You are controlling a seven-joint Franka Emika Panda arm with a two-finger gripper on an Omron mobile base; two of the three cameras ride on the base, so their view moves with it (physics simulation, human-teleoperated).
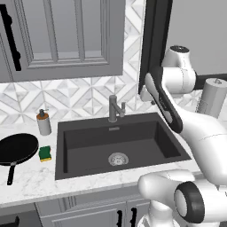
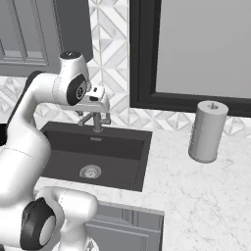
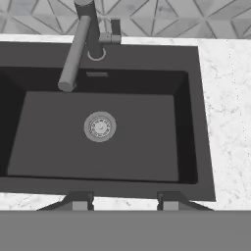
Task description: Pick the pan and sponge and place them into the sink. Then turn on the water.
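Observation:
The black pan (image 1: 17,148) lies on the counter left of the sink (image 1: 88,137), its handle pointing toward the front edge. The green and yellow sponge (image 1: 45,153) lies between the pan and the sink's left rim. The dark basin (image 3: 98,152) holds nothing but its silver drain (image 3: 100,126). No stream falls from the grey faucet (image 3: 81,44). My gripper (image 3: 125,200) hangs high over the sink, near the faucet (image 2: 98,120), open with nothing between its fingers. In the right base view the gripper (image 2: 99,105) sits just above the faucet's top.
A grey soap dispenser (image 1: 43,123) stands behind the sponge by the wall. A paper towel roll (image 2: 208,131) stands on the counter right of the sink. Cabinets hang above the left counter, and a dark-framed window is behind the roll.

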